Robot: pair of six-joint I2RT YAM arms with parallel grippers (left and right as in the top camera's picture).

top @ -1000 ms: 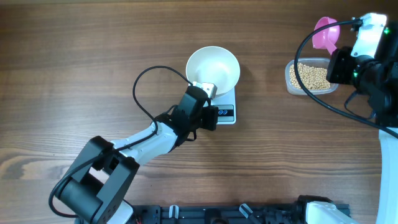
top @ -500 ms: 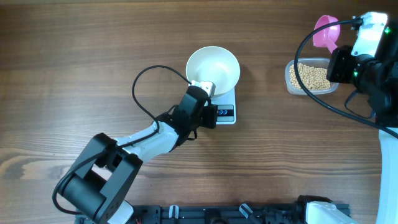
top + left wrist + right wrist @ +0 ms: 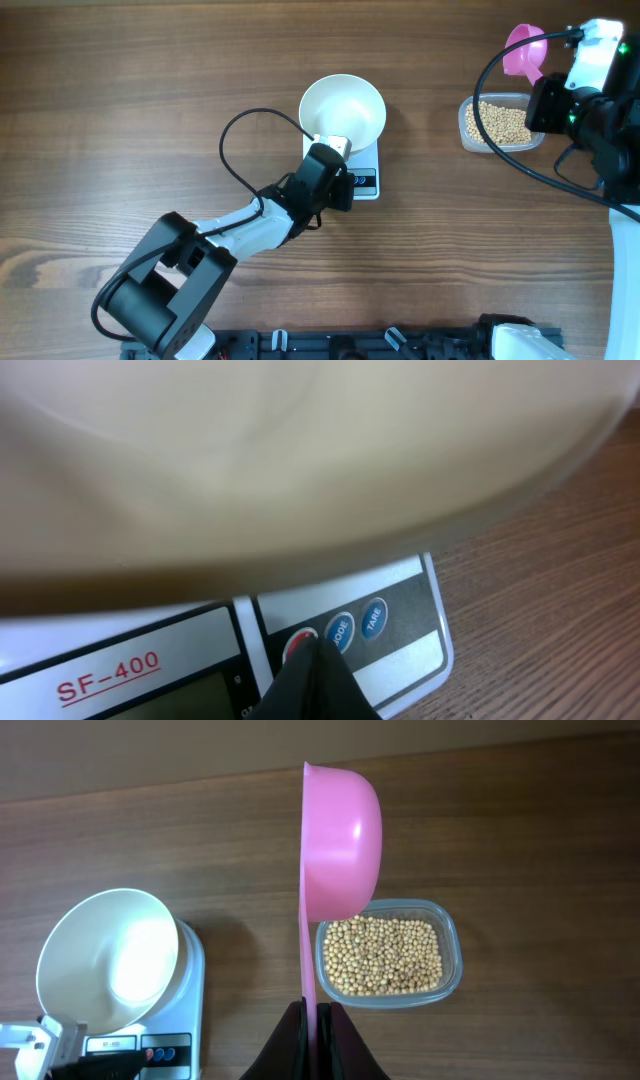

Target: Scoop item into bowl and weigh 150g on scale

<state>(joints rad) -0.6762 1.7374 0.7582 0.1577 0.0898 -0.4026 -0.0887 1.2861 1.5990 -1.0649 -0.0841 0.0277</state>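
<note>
The white bowl [image 3: 343,108] [image 3: 105,960] stands on the small white scale [image 3: 373,150] [image 3: 192,970] and looks empty. In the left wrist view its blurred underside [image 3: 250,450] fills the top. My left gripper [image 3: 350,183] [image 3: 308,652] is shut, its tip touching the red button on the scale [image 3: 400,585] front panel. My right gripper [image 3: 541,88] [image 3: 318,1015] is shut on the handle of a pink scoop [image 3: 525,52] [image 3: 340,830], held on edge above the table. Tan beans [image 3: 500,122] [image 3: 385,955] lie in a clear tub below the scoop.
The clear tub [image 3: 466,136] [image 3: 452,962] sits at the table's right side, well apart from the scale. A black cable [image 3: 240,135] loops above the left arm. Bare wooden table [image 3: 150,100] spreads left of the bowl.
My left arm has crept slightly down over the scale's button panel. The right arm and scoop have not moved.
</note>
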